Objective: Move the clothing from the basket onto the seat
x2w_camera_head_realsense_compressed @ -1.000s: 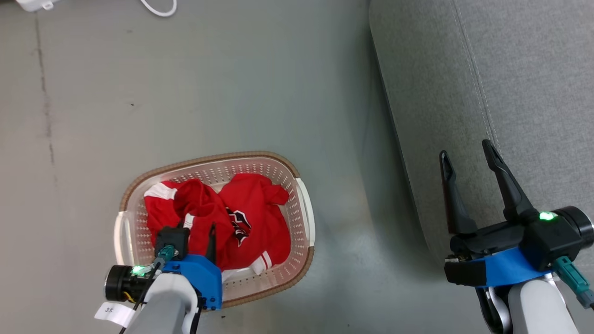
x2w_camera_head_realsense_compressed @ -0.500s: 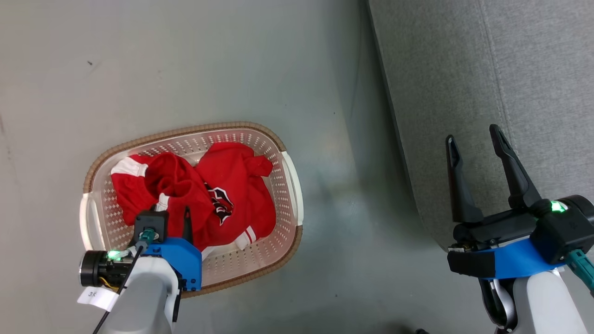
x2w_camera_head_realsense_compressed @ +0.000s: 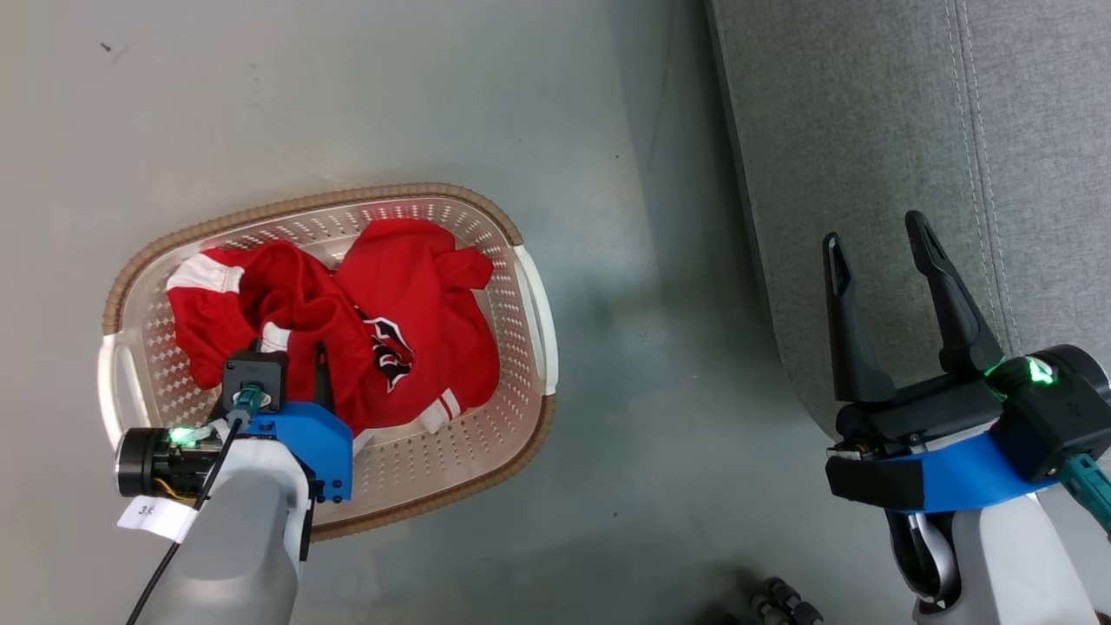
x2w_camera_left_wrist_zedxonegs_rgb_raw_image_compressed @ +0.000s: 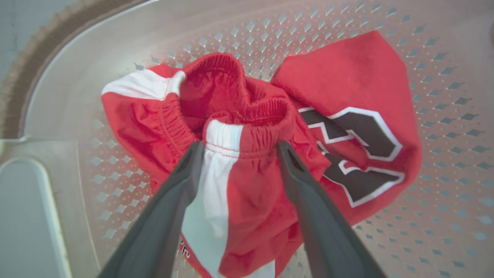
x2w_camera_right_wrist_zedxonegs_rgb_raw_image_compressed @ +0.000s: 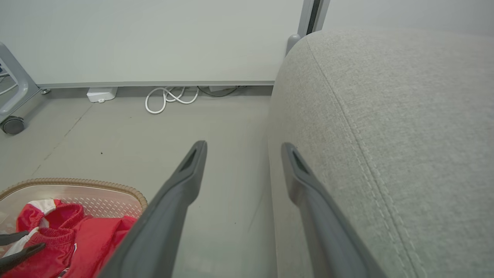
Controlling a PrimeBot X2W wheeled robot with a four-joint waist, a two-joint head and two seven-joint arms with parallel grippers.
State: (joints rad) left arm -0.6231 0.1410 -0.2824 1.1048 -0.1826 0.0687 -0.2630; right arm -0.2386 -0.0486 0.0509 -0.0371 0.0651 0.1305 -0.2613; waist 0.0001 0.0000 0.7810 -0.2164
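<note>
Left gripper: fingers spread and gripping nothing yet, straddling a raised waistband fold of the clothing, apparently poised to pinch it.
Clothing: heaped inside the basket, which stands on the floor near the seat.
Right gripper: released and empty, waiting over the seat's left edge.
Change: the head view has shifted, and both grippers have moved down.

The red fabric clothing had white stripes and a black-and-white logo. The perforated cream plastic basket was brown-rimmed; the upholstered seat was light grey.
</note>
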